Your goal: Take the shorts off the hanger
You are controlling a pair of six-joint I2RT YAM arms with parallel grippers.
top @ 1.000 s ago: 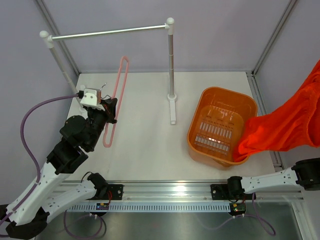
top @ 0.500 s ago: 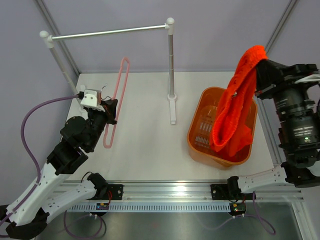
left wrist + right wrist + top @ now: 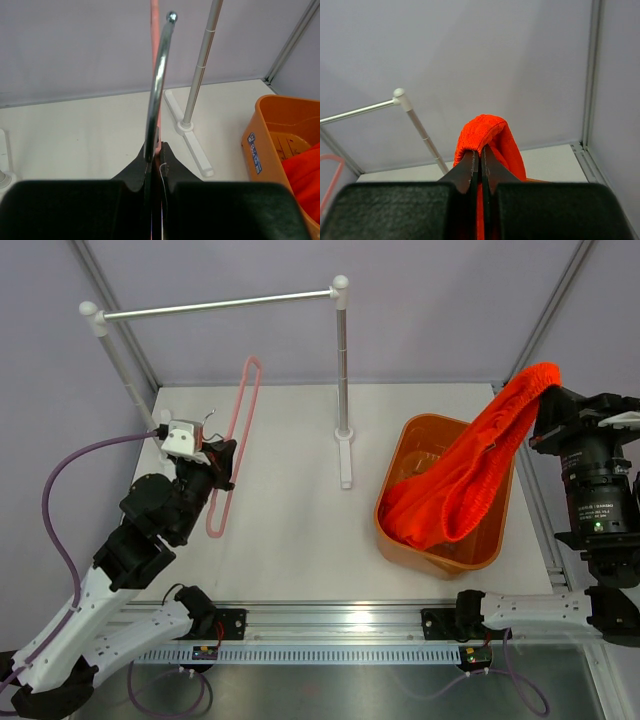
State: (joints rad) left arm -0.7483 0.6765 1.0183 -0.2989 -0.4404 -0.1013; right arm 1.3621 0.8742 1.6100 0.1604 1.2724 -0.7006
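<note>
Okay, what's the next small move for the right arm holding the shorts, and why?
Probably lower the right pincer toward the basket, ready to release. The shorts are already off the hanger, which the left pincer holds bare. Their lower end lies in the basket, while the other end is pinched up high, so the cloth hangs stretched between.

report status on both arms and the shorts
Left tool shut on hanger. Right tool shut on shorts, off hanger, lower end in basket. Nothing obstructing.
</note>
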